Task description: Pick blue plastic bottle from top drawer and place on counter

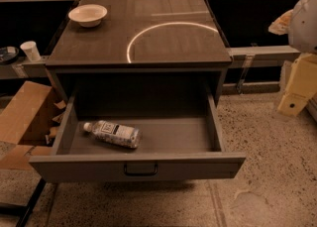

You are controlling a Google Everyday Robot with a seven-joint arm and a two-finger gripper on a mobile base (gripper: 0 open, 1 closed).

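Dark counter, top drawer open under it, and the blue plastic bottle lies on its side in the drawer's left half: clear, white cap, white label. Way off to its right sits the gripper, can't tell if open or closed. Cap points left, long axis roughly along the drawer front.

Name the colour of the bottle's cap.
White, in the camera view. The bottle lies in the top drawer; the end effector is at the right edge.
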